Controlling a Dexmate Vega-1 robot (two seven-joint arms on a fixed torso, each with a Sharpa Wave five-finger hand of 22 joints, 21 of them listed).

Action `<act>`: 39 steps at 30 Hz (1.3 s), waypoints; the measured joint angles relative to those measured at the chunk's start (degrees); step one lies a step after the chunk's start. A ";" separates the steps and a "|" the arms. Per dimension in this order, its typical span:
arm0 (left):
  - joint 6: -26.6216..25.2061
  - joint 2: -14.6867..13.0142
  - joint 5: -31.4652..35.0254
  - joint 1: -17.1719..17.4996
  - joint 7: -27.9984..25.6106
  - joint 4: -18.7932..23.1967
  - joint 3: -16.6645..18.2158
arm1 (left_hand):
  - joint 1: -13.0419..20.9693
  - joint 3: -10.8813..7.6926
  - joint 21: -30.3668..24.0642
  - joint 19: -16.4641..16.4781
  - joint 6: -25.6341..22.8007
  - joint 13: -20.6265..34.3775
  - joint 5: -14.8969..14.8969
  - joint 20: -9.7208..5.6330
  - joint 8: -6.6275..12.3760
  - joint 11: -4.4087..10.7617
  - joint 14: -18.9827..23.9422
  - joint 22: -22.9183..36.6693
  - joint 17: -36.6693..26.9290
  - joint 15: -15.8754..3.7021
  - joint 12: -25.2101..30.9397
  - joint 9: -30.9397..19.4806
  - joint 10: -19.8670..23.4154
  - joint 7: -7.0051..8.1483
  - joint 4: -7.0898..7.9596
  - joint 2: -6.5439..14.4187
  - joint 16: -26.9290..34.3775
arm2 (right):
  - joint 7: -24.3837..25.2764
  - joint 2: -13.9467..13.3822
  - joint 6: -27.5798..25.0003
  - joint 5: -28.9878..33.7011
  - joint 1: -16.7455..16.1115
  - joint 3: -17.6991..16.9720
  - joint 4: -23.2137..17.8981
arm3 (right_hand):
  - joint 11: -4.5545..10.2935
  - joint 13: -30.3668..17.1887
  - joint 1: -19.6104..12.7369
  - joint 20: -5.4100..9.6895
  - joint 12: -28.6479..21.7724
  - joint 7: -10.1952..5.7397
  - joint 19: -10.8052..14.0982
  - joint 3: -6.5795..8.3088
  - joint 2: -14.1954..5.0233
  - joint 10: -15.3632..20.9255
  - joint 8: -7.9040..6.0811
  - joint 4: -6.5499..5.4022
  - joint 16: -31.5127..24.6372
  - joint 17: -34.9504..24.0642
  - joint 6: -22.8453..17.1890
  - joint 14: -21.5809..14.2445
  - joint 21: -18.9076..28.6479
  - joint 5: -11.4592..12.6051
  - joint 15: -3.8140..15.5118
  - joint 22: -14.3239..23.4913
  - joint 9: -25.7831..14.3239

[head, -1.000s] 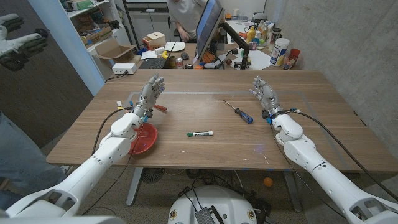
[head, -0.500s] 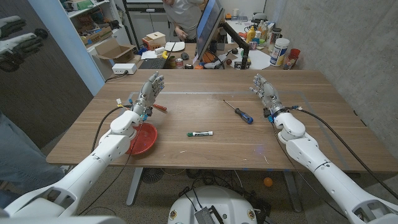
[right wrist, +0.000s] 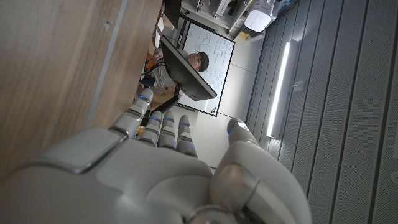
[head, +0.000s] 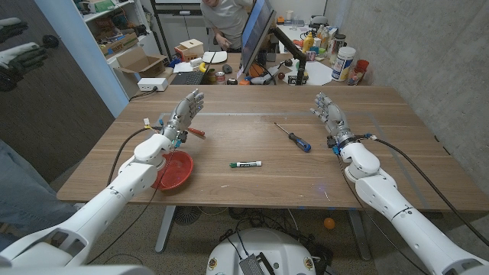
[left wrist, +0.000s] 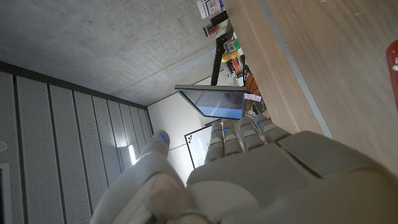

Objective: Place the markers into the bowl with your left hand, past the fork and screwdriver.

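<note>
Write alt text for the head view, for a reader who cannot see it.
A marker lies mid-table between two raised, empty robot hands: the left hand above a red bowl, the right hand beyond a screwdriver. A cluttered desk and a person stand behind the table.

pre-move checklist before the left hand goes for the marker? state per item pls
1. Left robot hand free to grasp: ok, fingers apart, holding nothing.
2. Marker reachable: ok, lying alone on bare table, nothing touching it.
3. Bowl ready to receive: ok for position, it sits by the left forearm; the arm covers part of it, so contents cannot tell.
4. Screwdriver out of the path: ok, it lies beyond the marker toward the right side, apart from it.
5. Fork position: cannot tell; a small red-handled item lies by the left robot hand, too small to identify.
6. Right robot hand clear of the work: ok, open, away from the marker.
</note>
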State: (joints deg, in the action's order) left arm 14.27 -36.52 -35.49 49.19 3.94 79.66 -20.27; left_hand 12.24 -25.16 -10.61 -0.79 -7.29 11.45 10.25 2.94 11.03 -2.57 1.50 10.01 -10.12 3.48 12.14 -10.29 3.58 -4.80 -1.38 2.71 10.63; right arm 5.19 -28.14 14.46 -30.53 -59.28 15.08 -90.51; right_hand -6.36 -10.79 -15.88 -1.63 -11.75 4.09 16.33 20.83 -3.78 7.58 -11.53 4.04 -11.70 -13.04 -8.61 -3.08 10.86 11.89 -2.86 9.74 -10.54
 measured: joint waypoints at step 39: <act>-8.42 -15.49 19.86 -3.42 3.28 14.00 -4.22 | 8.77 -4.29 -0.21 -0.88 -2.15 0.01 0.39 1.68 0.22 -0.26 1.64 -0.01 -0.01 0.20 0.39 0.02 1.69 0.73 -6.54 3.34 0.04 | 5.16 1.55 5.86 0.71 -2.84 -2.49 -2.17 | 0.21 0.02 0.24 -0.32 -0.44 0.00 0.31 -0.28 0.24 2.46 -0.33 0.55 -0.43 0.53 -2.67 -2.27 0.00 0.00 0.21 -0.01 0.01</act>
State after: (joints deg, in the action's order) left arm 5.85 -52.01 -15.63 45.77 7.22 93.66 -24.49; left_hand 21.01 -29.45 -10.81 -1.67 -9.44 11.46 10.64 4.62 11.25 -2.83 3.14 10.00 -10.14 3.68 12.52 -10.27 5.26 -4.08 -7.92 6.05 10.67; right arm 10.35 -26.59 20.32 -29.82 -62.12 12.59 -92.68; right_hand -6.15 -10.78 -15.64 -1.95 -12.19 4.09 16.64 20.55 -3.55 10.05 -11.87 4.59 -12.13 -12.51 -11.27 -5.35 10.86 11.88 -2.65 9.73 -10.53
